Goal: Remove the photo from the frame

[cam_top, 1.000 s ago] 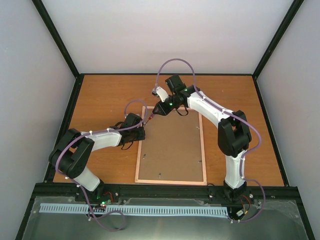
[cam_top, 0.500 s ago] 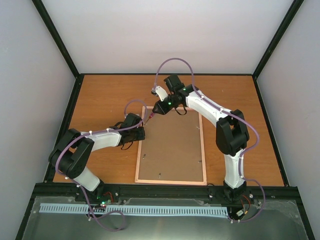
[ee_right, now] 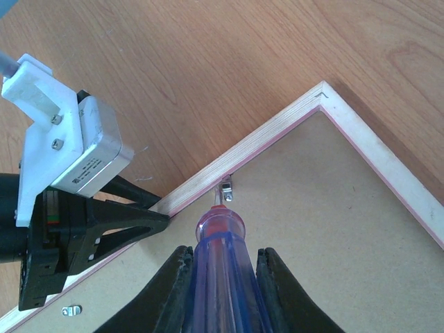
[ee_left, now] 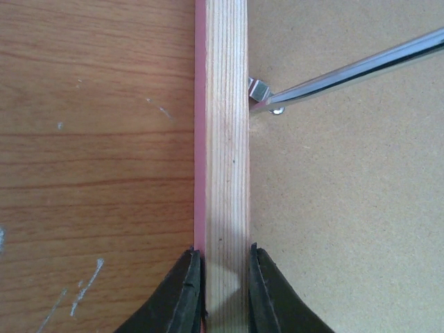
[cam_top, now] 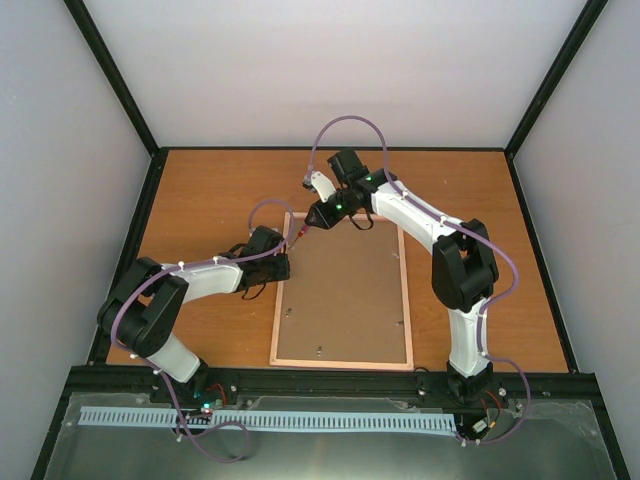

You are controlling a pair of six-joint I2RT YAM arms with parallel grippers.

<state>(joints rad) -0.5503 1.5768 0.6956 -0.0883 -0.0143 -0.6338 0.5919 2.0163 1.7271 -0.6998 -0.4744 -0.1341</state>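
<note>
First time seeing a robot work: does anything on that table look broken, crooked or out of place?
Nothing stands out. The frame lies flat, back side up. The left jaws pinch its wooden rail; the right jaws hold a screwdriver tipped at a metal clip. Faint scratches mark the table.

The white-shelled left arm (cam_top: pixel 205 280) and right arm (cam_top: pixel 410 215) carry black joint blocks (cam_top: pixel 465 275) and looping lilac cables (cam_top: pixel 345 122). Behind the left pincer (ee_right: pixel 165 210) sits a white bracket (ee_right: pixel 35 90) with two screws (ee_right: pixel 57 119) on a silver box (ee_right: pixel 94 149). The fingers (ee_right: pixel 177 284) of the right pincer (ee_right: pixel 223 258) are matt black and straight.
</note>
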